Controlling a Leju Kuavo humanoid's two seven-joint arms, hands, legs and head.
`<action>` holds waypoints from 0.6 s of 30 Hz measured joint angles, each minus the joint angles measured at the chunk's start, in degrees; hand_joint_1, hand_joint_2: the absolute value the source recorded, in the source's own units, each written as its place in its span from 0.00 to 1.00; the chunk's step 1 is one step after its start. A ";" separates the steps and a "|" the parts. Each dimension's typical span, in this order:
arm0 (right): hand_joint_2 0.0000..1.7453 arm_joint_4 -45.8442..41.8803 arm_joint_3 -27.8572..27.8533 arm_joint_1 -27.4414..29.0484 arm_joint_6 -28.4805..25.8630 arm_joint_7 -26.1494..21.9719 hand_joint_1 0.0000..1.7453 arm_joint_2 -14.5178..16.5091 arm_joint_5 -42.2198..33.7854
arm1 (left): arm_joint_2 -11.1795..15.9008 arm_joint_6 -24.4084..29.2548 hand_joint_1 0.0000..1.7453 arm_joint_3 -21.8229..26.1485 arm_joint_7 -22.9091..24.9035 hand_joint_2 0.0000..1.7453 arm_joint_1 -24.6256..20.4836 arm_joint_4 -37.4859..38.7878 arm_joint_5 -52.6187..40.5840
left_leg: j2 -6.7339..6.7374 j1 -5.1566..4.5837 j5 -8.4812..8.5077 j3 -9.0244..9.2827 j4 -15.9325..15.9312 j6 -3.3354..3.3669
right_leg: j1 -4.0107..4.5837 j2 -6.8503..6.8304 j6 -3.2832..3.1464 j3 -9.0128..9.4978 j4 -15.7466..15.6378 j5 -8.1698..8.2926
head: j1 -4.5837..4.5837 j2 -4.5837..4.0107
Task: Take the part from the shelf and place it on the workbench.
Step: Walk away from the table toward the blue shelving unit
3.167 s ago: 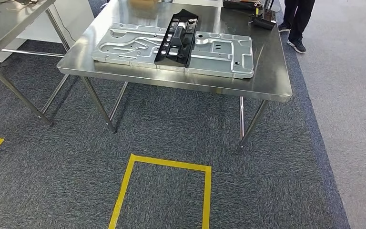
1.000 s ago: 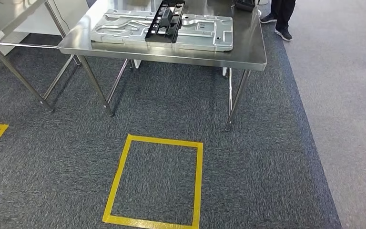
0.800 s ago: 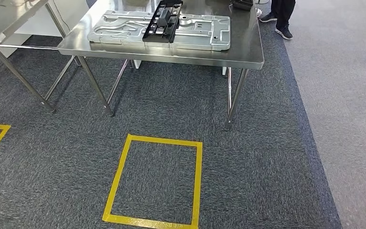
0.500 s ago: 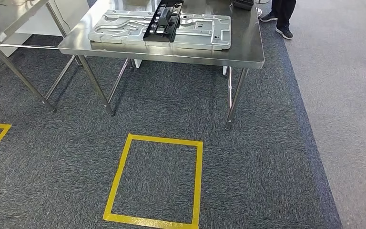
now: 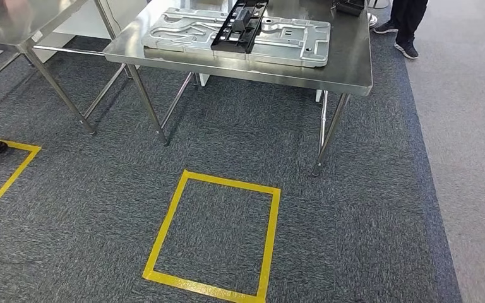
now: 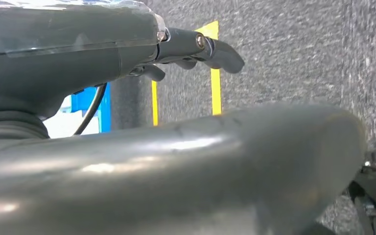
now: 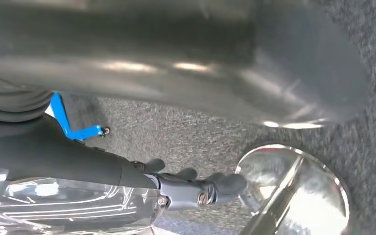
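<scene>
Head view looks down at carpet (image 5: 353, 208) from high — wrist views hang close above it.

Workshop, steel workbench (image 5: 353, 69), taped floor squares (image 5: 213, 235)

You have a black part (image 5: 240, 25) lying on a silver-grey stamped plate (image 5: 290, 41), both on a polished steel workbench (image 5: 353, 76). The carpet (image 5: 227, 145) is mottled dark grey; a yellow tape square (image 5: 164, 233) marks it. Both hands (image 6: 200, 161) (image 7: 200, 63) are grey.
</scene>
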 joint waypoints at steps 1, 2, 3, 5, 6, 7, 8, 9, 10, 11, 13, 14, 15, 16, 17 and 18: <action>0.00 0.00 0.03 -0.02 0.00 0.03 0.00 0.00 0.01 | 0.00 0.04 0.00 0.00 -0.03 0.50 0.11 0.00 0.00 | 0.36 0.12 -0.35 -0.27 0.52 -0.18 | 0.06 -0.47 -0.43 -0.04 -0.04 0.14 | 0.00 0.00; 0.00 0.00 0.09 0.00 0.01 0.08 0.00 0.01 0.03 | 0.00 0.10 0.00 -0.01 -0.09 0.75 0.17 0.00 -0.01 | 0.96 0.15 -1.32 -0.93 1.97 -0.28 | 0.08 -0.96 -0.78 -0.11 -0.10 0.29 | 0.00 0.00; 0.00 0.00 0.15 0.02 0.03 0.18 0.00 0.01 0.08 | 0.00 0.18 0.00 -0.03 -0.18 1.00 0.16 0.00 -0.13 | 1.74 0.12 -3.02 -2.09 4.69 -0.31 | 0.15 -1.52 -1.05 -0.22 -0.14 0.41 | 0.00 0.00; 0.00 0.00 0.27 0.08 0.12 0.42 0.00 0.01 0.16 | 0.00 0.32 0.00 -0.19 -0.43 1.00 0.07 0.00 -0.48 | 2.77 0.04 -7.12 -5.51 12.46 -0.31 | 0.45 -2.67 -1.30 -0.53 -0.13 0.50 | 0.00 0.00; 0.00 0.01 0.30 0.10 0.19 0.57 0.00 0.01 0.19 | 0.00 0.36 0.00 -0.33 -0.57 1.00 0.08 0.00 -0.73 | 2.93 0.02 -8.46 -6.90 15.77 -0.26 | 0.64 -3.29 -1.35 -0.67 -0.12 0.53 | 0.00 0.00; 0.00 0.01 0.32 0.10 0.26 0.68 0.00 0.01 0.19 | 0.00 0.39 0.00 -0.50 -0.68 1.00 0.15 0.00 -0.91 | 3.05 0.00 -8.72 -7.31 17.15 -0.11 | 0.82 -3.89 -1.38 -0.76 -0.11 0.53 | 0.00 0.00; 0.00 0.02 0.33 0.09 0.32 0.78 0.00 0.02 0.19 | 0.00 0.40 0.00 -0.68 -0.76 1.00 0.23 0.00 -1.06 | 3.19 -0.07 -7.91 -6.53 16.19 0.17 | 0.98 -4.48 -1.38 -0.77 -0.11 0.54 | 0.00 0.00; 0.00 0.02 0.34 0.08 0.36 0.85 0.00 0.03 0.19 | 0.00 0.41 0.00 -0.85 -0.81 1.00 0.27 0.00 -1.15 | 3.51 -0.22 -6.31 -4.64 13.05 0.57 | 1.11 -5.04 -1.38 -0.73 -0.11 0.53 | 0.00 0.00; 0.00 0.03 0.35 0.05 0.38 0.89 0.00 0.05 0.19 | 0.00 0.43 0.00 -1.02 -0.84 1.00 0.26 -0.01 -1.19 | 4.43 -0.52 -4.59 -2.11 8.60 1.09 | 1.18 -5.56 -1.35 -0.64 -0.12 0.52 | 0.00 0.01; 0.00 0.03 0.37 0.04 0.37 0.92 0.00 0.08 0.19 | 0.01 0.44 0.00 -1.16 -0.87 0.75 0.19 -0.01 -1.20 | 5.54 -0.88 -3.44 0.03 4.70 1.54 | 1.30 -6.05 -1.21 -0.55 -0.13 0.50 | 0.00 0.01; 0.00 0.04 0.40 -0.01 0.36 0.93 0.00 0.13 0.19 | 0.03 0.53 0.00 -1.35 -0.91 0.25 0.01 -0.01 -1.20 | 7.04 -1.62 -2.65 2.01 0.61 2.12 | 1.29 -6.75 -0.61 -0.43 -0.21 0.50 | 0.00 0.01; 0.00 0.04 0.41 -0.05 0.33 0.93 0.00 0.14 0.18 | 0.04 0.57 0.00 -1.40 -0.93 0.00 0.00 -0.01 -1.19 | 6.93 -1.74 -2.54 2.06 0.29 2.00 | 1.37 -6.99 -0.34 -0.41 -0.20 0.34 | 0.00 0.00; 0.25 0.04 0.42 -0.10 0.27 0.90 0.00 0.14 0.15 | 0.04 0.63 0.00 -1.42 -0.96 0.00 0.06 0.00 -1.14 | 6.60 -1.77 -2.28 2.11 0.12 1.85 | 1.34 -7.06 -0.52 -0.38 -0.28 0.39 | -0.01 0.00; 0.50 0.04 0.42 -0.15 0.19 0.83 0.00 0.14 0.13 | 0.04 0.64 0.00 -1.42 -1.00 0.00 0.16 -0.01 -1.10 | 6.39 -1.76 -2.07 2.17 -0.01 1.74 | 1.40 -7.12 -0.72 -0.33 -0.38 0.41 | 0.00 0.00; 0.50 0.04 0.43 -0.17 0.06 0.69 0.00 0.14 0.13 | 0.04 0.67 0.00 -1.42 -1.06 0.00 0.23 -0.01 -1.05 | 6.24 -1.72 -1.91 2.25 -0.12 1.65 | 1.45 -7.10 -0.85 -0.28 -0.50 0.48 | 0.00 0.01; 0.50 0.04 0.43 -0.17 -0.05 0.49 0.00 0.14 0.10 | 0.04 0.68 0.00 -1.42 -1.12 0.00 0.27 -0.01 -1.02 | 6.21 -1.75 -1.93 2.23 -0.10 1.75 | 1.40 -7.05 -0.85 -0.19 -0.75 0.76 | 0.00 0.01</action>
